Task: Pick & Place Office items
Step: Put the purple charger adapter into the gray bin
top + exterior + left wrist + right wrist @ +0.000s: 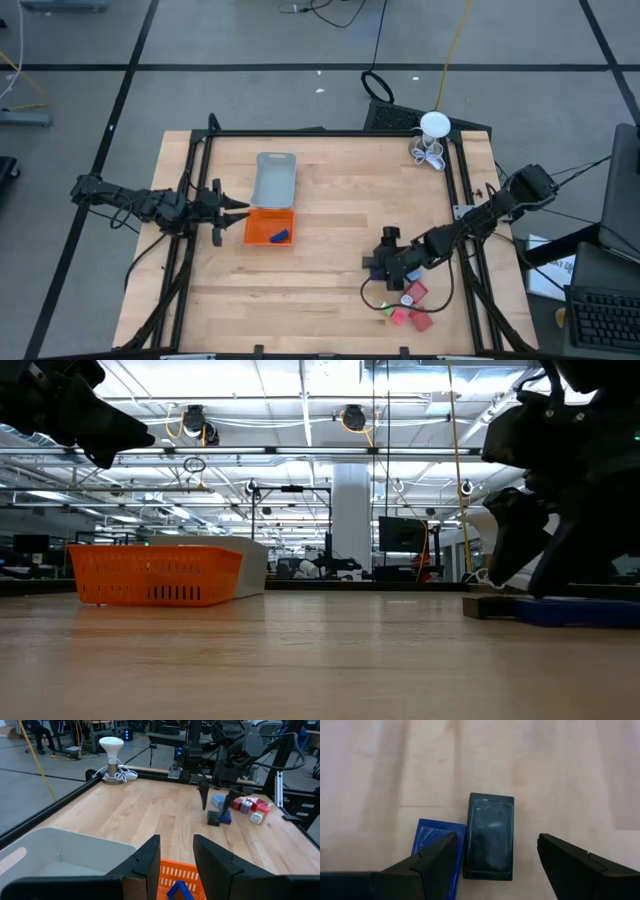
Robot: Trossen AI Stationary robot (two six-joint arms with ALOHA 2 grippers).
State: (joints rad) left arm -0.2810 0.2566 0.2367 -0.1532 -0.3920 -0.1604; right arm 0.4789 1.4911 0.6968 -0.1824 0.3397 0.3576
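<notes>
Black block [488, 836]: flat on the counter [560, 765], directly under the right pincer [497, 862], which hangs spread wide and empty. Blue block [434, 851] touches its side. Likely rigid, light, smooth; grip across its long sides.

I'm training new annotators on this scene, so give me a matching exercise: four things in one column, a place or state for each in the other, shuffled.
Things:
1. orange tray
2. grey tray
3. right gripper
4. left gripper

Places or states:
A. open above a black block
B. holds a blue block
C. holds nothing visible
D. open, at the orange tray's edge

Pairs: 1-B, 2-C, 3-A, 4-D
</notes>
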